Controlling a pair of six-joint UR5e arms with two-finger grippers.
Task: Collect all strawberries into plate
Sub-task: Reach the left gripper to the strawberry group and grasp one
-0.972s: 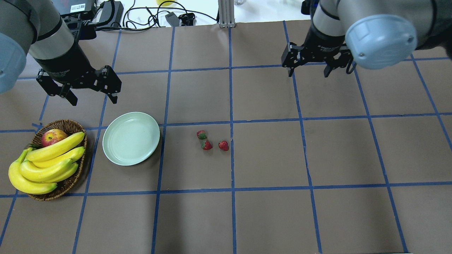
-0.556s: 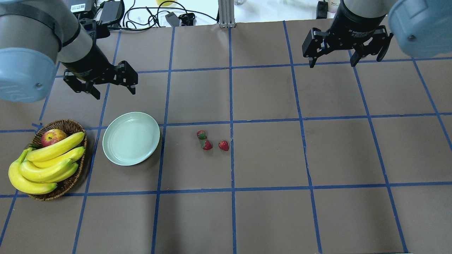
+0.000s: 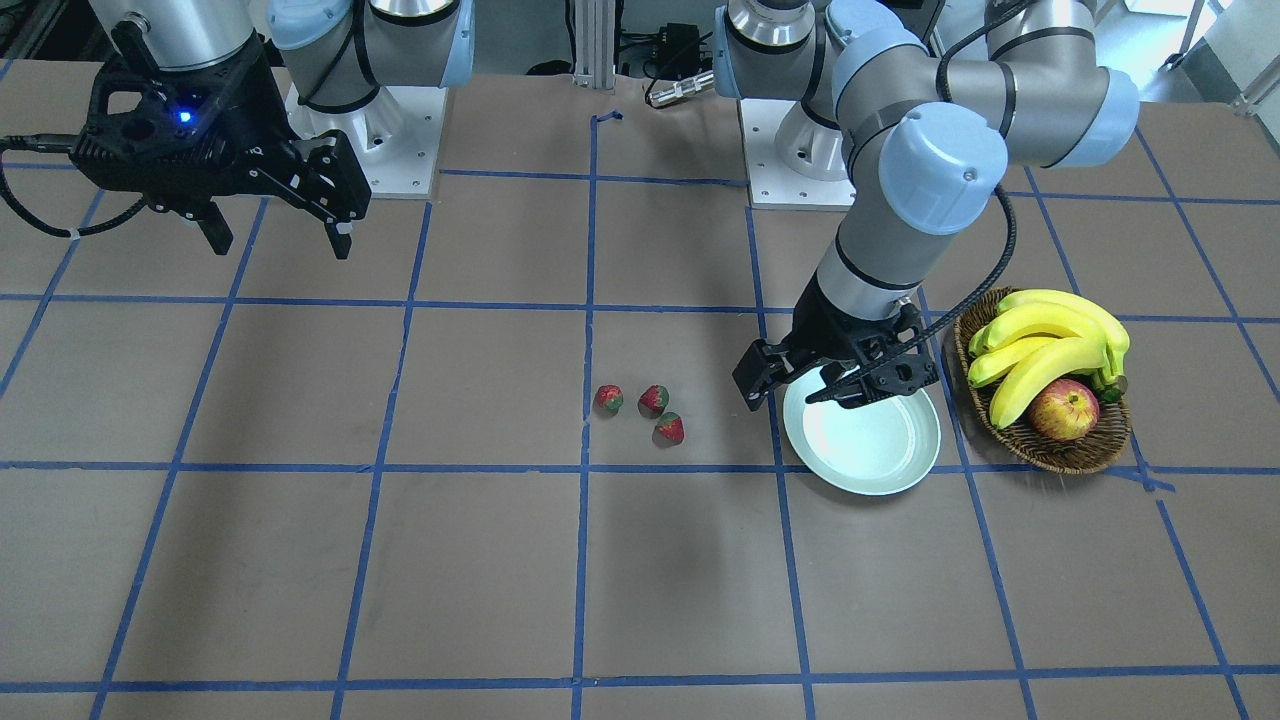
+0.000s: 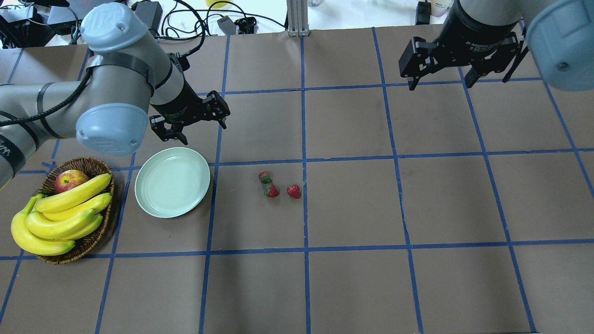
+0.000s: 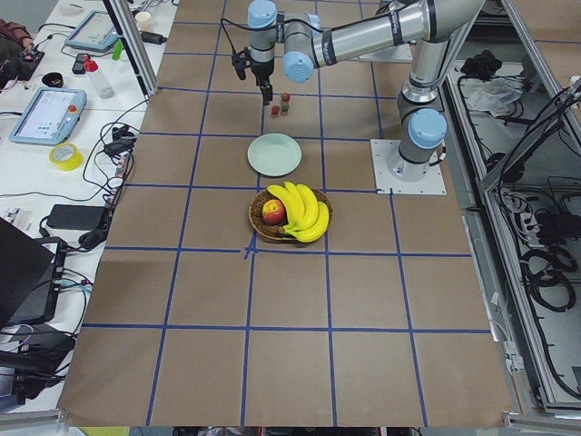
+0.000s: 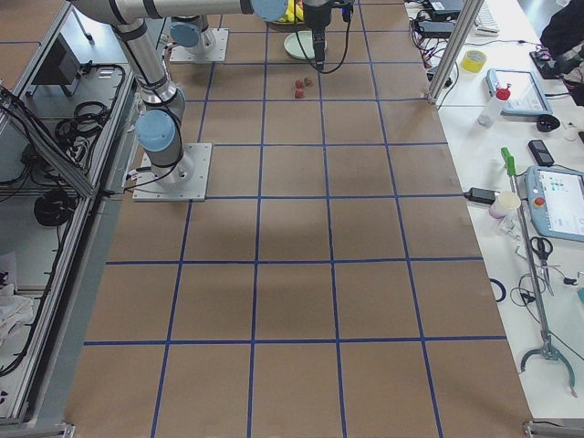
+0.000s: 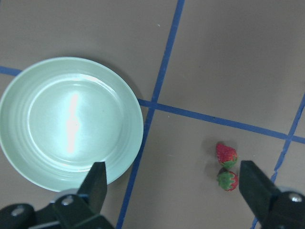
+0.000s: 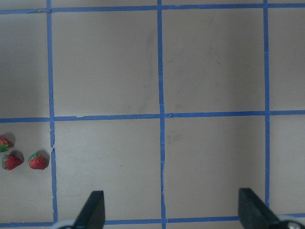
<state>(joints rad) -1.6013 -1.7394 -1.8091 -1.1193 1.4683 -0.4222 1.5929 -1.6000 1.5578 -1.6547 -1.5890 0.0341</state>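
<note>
Three strawberries lie close together on the brown table near its middle, right of the empty mint-green plate. They also show in the front view, and two show in the left wrist view. My left gripper is open and empty, hovering just behind the plate's far right rim; in the front view it hangs over the plate. My right gripper is open and empty, high over the far right of the table. Its wrist view shows the strawberries at the left edge.
A brown wicker basket with several bananas and a red-yellow apple stands just left of the plate. Blue tape lines grid the table. Cables and boxes lie beyond the far edge.
My left arm has swung right and come close behind the plate. My right gripper has shifted right and toward the far edge. The strawberries and the plate have not moved.
</note>
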